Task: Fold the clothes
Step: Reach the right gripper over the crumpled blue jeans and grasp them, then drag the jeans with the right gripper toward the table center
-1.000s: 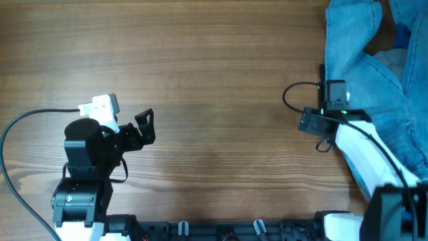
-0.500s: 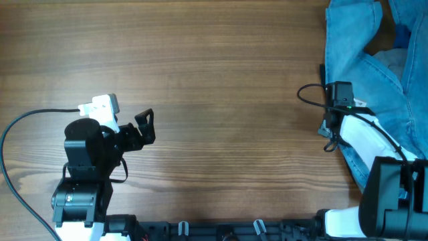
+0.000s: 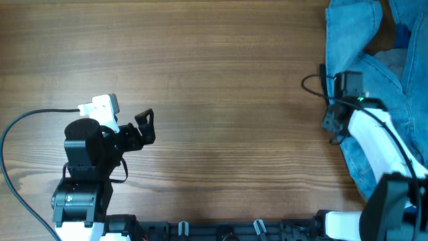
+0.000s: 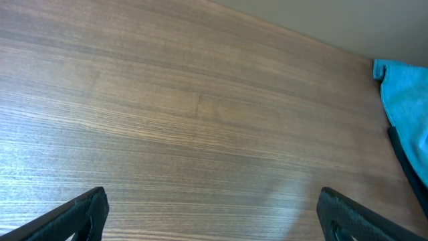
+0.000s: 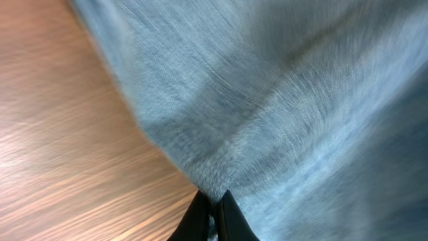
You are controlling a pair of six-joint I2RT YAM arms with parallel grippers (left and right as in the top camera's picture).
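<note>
The right jaws are pressed together on the edge of the jeans (image 5: pixel 301 100). In the right wrist view the two dark fingertips (image 5: pixel 231 217) meet at the bottom of the frame with a pinch of denim caught between them. From that pinch the light blue cloth fans out ahead of the jaws and to their right. Bare table (image 5: pixel 60 154) lies ahead of them to the left.

Seen from overhead, the jeans (image 3: pixel 348 33) are heaped at the table's far right. They run down that side beneath the right arm (image 3: pixel 374 140), whose jaws sit at the cloth's inner edge, where denim meets wood.

The left arm (image 3: pixel 87 161) sits well apart from the jeans, on the other side of the table (image 3: pixel 214 80). Its jaws are spread wide and hold nothing. One fingertip (image 4: pixel 80 214) shows at each bottom corner of the left wrist view, with only wood grain between and ahead of them. Far ahead of these jaws and to their right, a strip of blue cloth (image 4: pixel 404 100) shows at the frame's edge. Whether it belongs to the jeans cannot be told.
</note>
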